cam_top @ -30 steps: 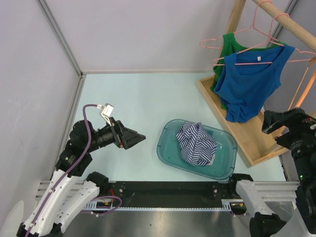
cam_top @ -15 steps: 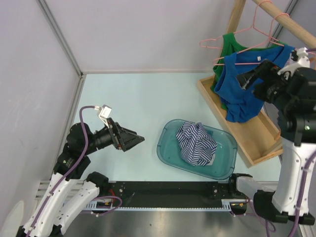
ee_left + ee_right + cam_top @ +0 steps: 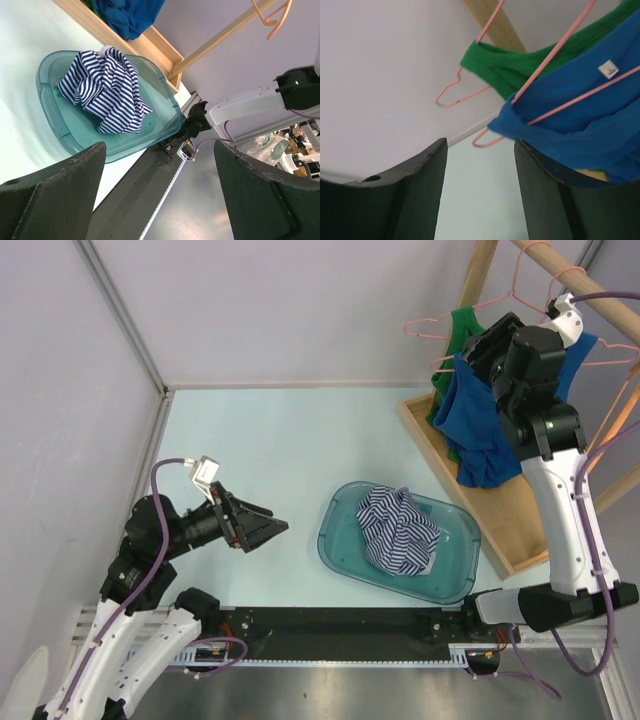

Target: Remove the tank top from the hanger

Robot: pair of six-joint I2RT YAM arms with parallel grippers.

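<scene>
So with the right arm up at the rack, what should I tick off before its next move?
1. Blue top hangs on the pink hanger: ok.
2. Right jaws apart with nothing between them: ok.
3. Right jaws aimed at the blue top's shoulder: ok, the shoulder lies just past the tips.
4. Right jaws touching the cloth: cannot tell.
5. Green top out of the grip: ok, it hangs behind the blue one.
6. Left jaws open and away from the rack: ok, they hover high beside the tub.
</scene>
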